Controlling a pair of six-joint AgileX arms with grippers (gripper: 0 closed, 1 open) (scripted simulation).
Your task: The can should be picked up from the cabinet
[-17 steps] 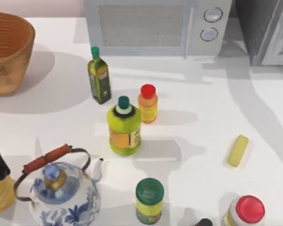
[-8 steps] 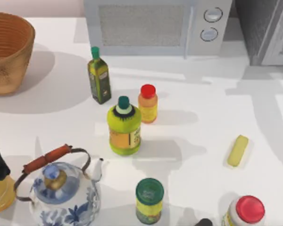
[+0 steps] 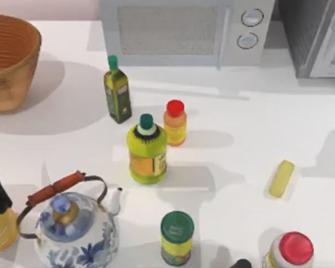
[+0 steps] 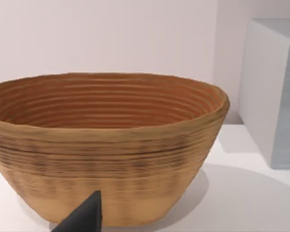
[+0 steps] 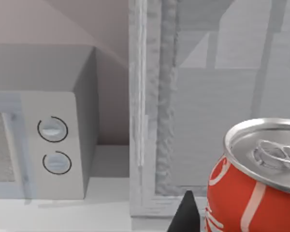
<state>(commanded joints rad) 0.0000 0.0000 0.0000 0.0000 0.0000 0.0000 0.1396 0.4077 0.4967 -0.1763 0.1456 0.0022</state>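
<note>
Close against the right wrist camera, a red can (image 5: 253, 181) with a silver top stands upright beside one dark fingertip (image 5: 186, 215) of the right gripper; whether that gripper clasps the can or merely sits beside it cannot be told. Just behind the can rises the cabinet (image 5: 208, 96), its pale framed door facing the camera, and to its side stands the white microwave (image 5: 43, 140) with two round knobs. From above, the cabinet (image 3: 315, 36) occupies the table's far right corner, next to the microwave (image 3: 184, 30). Over on the left, the left arm stays parked facing a woven basket (image 4: 106, 145); how its gripper's fingers stand cannot be told.
</note>
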